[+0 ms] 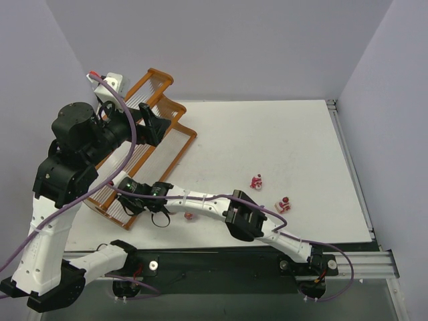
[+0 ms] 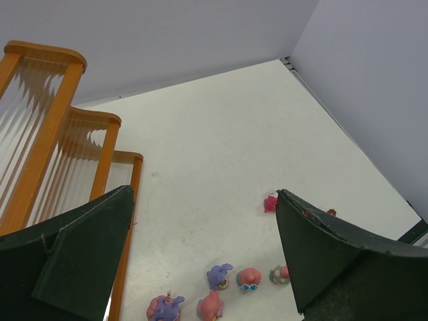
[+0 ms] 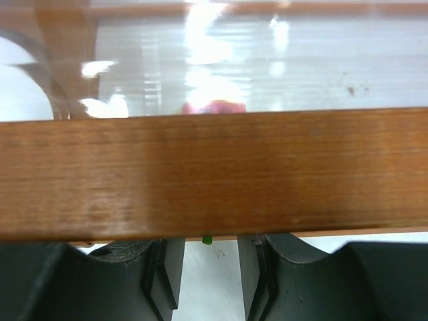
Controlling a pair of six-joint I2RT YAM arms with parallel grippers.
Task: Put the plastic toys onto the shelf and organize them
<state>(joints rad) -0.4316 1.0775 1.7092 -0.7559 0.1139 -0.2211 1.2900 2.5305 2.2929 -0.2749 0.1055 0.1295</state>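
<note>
The shelf stands at the far left, its orange-brown frame holding pale rods. My right gripper reaches into its near end. In the right wrist view the shelf's wooden rail hides the fingertips. A green bit of a pink toy shows between the narrow-set fingers, and its pink top shows beyond the rail. My left gripper hangs wide open and empty above the shelf's right side. On the table stand several toys, one purple and one pink.
Three more toys lie on the white table: one right of centre, one nearer the front right, one beside the right forearm. Grey walls close in the back and both sides.
</note>
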